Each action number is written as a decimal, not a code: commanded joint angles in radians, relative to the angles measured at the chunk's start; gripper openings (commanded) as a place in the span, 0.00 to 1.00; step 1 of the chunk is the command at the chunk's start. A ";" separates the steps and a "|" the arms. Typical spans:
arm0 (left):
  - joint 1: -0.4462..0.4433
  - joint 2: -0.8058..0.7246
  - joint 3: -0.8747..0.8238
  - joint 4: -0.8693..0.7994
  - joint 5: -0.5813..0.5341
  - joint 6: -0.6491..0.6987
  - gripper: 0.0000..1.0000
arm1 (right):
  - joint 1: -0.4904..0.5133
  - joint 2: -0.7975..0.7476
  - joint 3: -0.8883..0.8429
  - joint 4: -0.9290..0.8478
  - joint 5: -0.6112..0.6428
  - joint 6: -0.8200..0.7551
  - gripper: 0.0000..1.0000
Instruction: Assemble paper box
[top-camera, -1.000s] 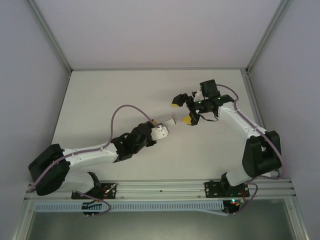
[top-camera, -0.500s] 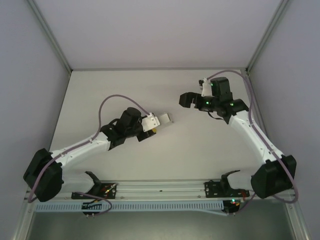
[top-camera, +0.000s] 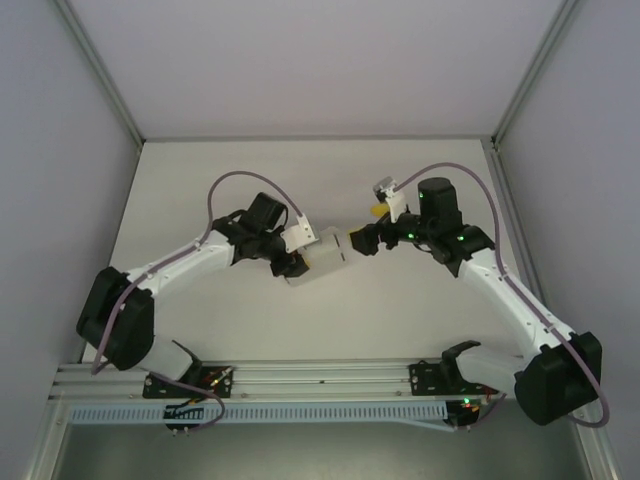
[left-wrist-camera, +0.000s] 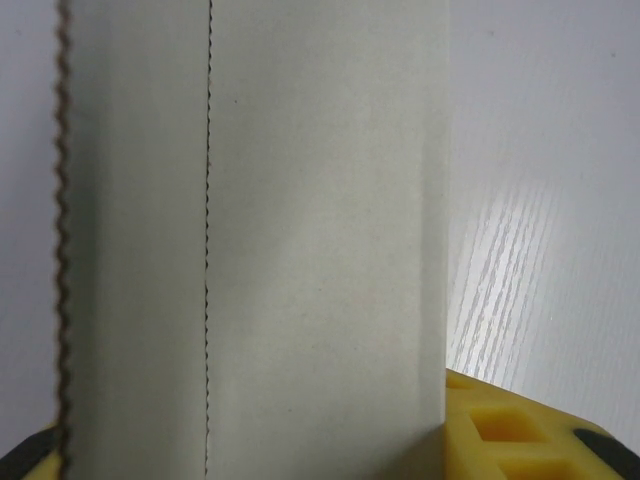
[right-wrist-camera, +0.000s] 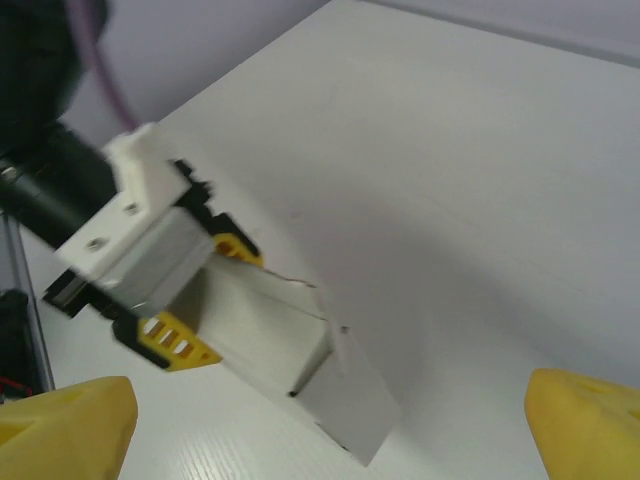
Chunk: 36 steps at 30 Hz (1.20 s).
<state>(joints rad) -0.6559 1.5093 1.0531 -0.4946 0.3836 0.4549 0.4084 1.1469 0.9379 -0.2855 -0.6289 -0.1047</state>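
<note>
The left hand (top-camera: 300, 262) is clamped on a small pale grey paperboard box (top-camera: 328, 252) at the centre of the overhead frame, over the white worktop (top-camera: 200, 180). The box juts from the hand toward the right of that frame. The right hand (top-camera: 367, 228) sits just right of centre, its fingers spread wide apart and its tips close to the far end of the box, gripping nothing. Whether they touch the board cannot be told.

From the right wrist, the box (right-wrist-camera: 270, 325) lies centre-left as a partly folded sleeve. Its open end and a loose flap slant toward the lower middle of the frame. The left hand (right-wrist-camera: 200, 300) grips it from the left, one yellow finger (right-wrist-camera: 170, 338) on either side. The right hand's own yellow fingertips (right-wrist-camera: 70, 425) sit in the bottom corners of the frame, well apart.

From the left wrist, the box wall (left-wrist-camera: 320, 250) fills the left and centre of the frame. A dark crease line runs top to bottom and a serrated edge lies at far left. A yellow finger (left-wrist-camera: 510, 430) presses against its lower right corner, with bare worktop (left-wrist-camera: 560, 150) at the right.
</note>
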 joint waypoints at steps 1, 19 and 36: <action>0.016 0.052 0.059 -0.104 0.048 0.025 0.28 | 0.015 0.033 0.008 -0.030 -0.043 -0.113 1.00; 0.027 0.164 0.146 -0.180 -0.029 0.033 0.31 | 0.069 0.246 0.093 -0.057 0.056 -0.103 0.86; -0.059 0.175 0.122 -0.148 -0.169 0.024 0.33 | 0.125 0.355 0.097 0.034 0.205 -0.130 0.53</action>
<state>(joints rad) -0.7082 1.6653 1.1793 -0.6102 0.2356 0.4740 0.5247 1.4811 1.0073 -0.2939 -0.4519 -0.2180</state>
